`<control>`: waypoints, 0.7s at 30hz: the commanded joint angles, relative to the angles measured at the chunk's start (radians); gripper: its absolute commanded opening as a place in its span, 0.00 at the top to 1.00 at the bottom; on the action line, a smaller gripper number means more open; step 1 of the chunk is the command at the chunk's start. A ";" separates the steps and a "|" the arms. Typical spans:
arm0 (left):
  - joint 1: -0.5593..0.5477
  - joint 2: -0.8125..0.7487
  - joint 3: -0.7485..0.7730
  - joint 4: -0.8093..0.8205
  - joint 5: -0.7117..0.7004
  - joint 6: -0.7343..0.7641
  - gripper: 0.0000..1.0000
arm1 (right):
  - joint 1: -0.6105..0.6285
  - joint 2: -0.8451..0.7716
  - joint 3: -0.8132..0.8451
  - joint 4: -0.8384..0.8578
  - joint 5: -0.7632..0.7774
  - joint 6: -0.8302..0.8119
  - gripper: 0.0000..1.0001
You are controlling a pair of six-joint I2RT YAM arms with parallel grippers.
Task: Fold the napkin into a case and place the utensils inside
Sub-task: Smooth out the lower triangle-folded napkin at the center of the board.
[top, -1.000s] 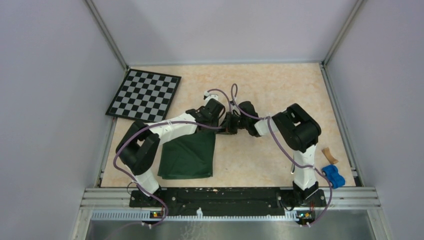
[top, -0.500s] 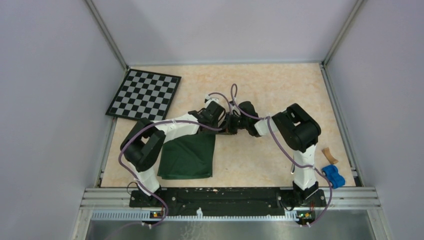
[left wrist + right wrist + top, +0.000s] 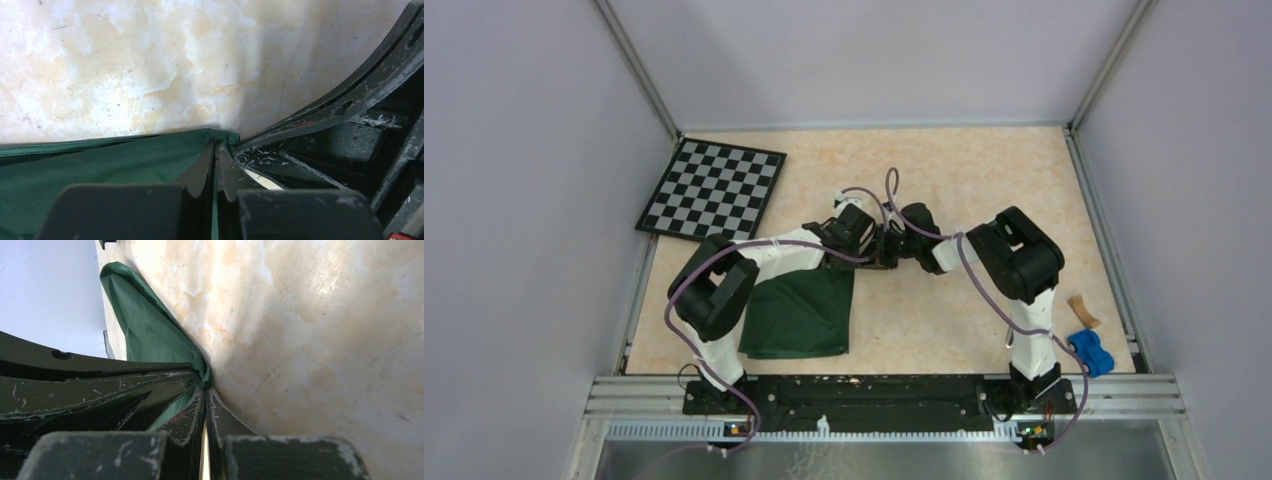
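The beige marbled bench (image 3: 984, 180) carries a dark green cloth napkin (image 3: 796, 315) lying at its near left. It is doubled into a broad panel, not yet the narrow case the task wants. What looks like cutlery still lies beside the right arm, at the near right, so the step in hand is the folding.

Both arms reach in over the napkin's far right corner and meet there. The left pincer (image 3: 215, 155) is clenched on that corner, with green cloth showing in the thin slit between its fingers. The right pincer (image 3: 205, 392) is clenched too, just beside it, the very tip of the corner bunched at its fingertips and apparently nipped.

With both pincers on one corner, the next move probably calls for one of them to let go. The other would then carry the corner across the panel, low and taut, to narrow it without dragging the lower layer.
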 commanded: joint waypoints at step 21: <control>-0.019 -0.121 0.020 -0.026 0.009 0.005 0.71 | -0.019 -0.050 0.010 -0.068 0.042 -0.029 0.83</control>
